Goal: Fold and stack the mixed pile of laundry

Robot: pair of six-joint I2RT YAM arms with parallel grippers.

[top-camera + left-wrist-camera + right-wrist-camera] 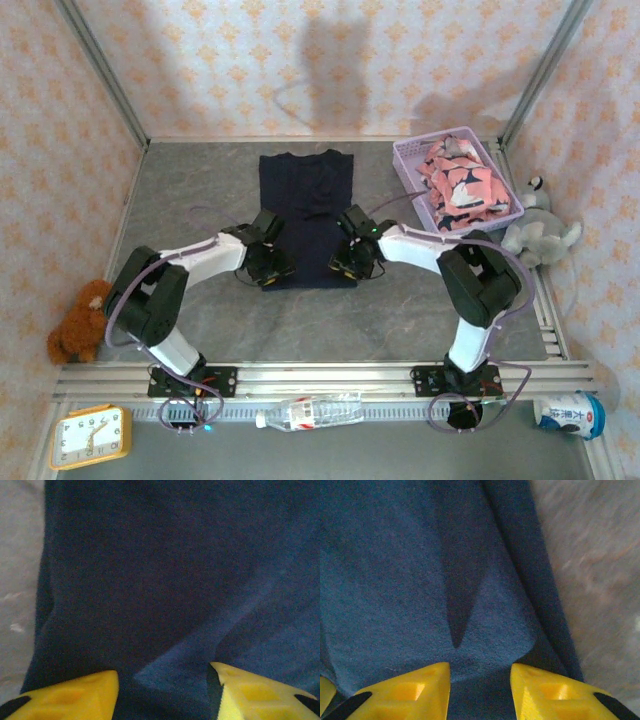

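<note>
Flanking the navy cloth [306, 215] sits a lavender basket [408, 172].

Navy cloth [305, 215] flat (creased), pink shark-print cloth [460, 185] in basket [408, 170]

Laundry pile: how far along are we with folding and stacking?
Done: the navy cloth lies flat on the table. In hand: the left tool and right tool sit at its near edge, jaws apart, the cloth's sides already folded in. Left: finish folding it, then fold the shark-print cloth crumpled in the lavender basket, then stack.
</note>
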